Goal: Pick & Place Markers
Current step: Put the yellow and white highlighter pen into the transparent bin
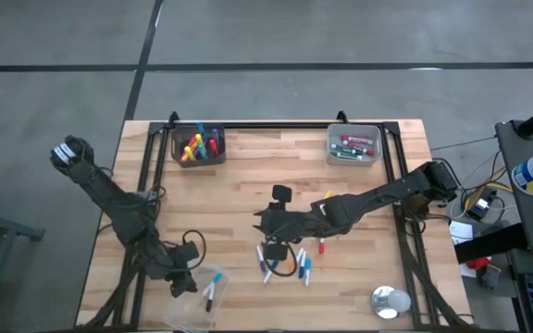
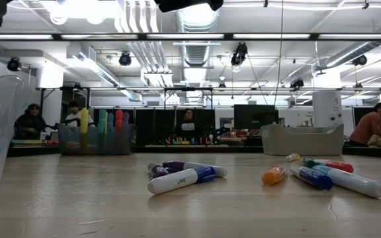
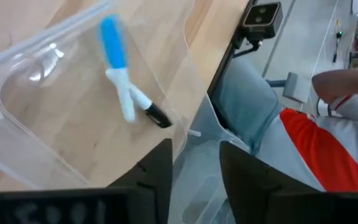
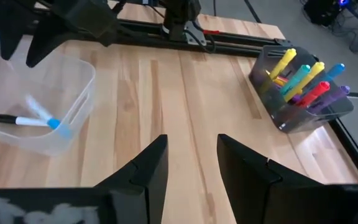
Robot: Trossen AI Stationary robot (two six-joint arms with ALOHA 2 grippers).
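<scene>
From above, loose markers (image 1: 285, 262) lie scattered on the table (image 1: 248, 194) near its middle, and the right gripper (image 1: 268, 222) hovers high above the table beside that pile. The left gripper (image 1: 181, 280) sits beside a clear tray (image 1: 195, 301), well apart from the pile, with two markers inside. A dark bin (image 1: 198, 144) of upright markers and a grey bin (image 1: 353, 143) of lying ones stand at the table's far edge; a small cup (image 1: 390, 301) stands near the front corner.

At table height, the pile (image 2: 184, 175) lies flat, with more pens (image 2: 329, 177) alongside; people sit in the room beyond.

The left wrist view shows its fingers (image 3: 151, 177) parted and empty above the tray's rim (image 3: 73, 37), a blue-capped marker (image 3: 117, 68) and a black-tipped one (image 3: 148, 109) inside. A person sits beyond the table edge.

The right wrist view shows its fingers (image 4: 148, 168) apart, holding nothing, over bare wood, facing the tray (image 4: 73, 106) and dark bin (image 4: 303, 93).
</scene>
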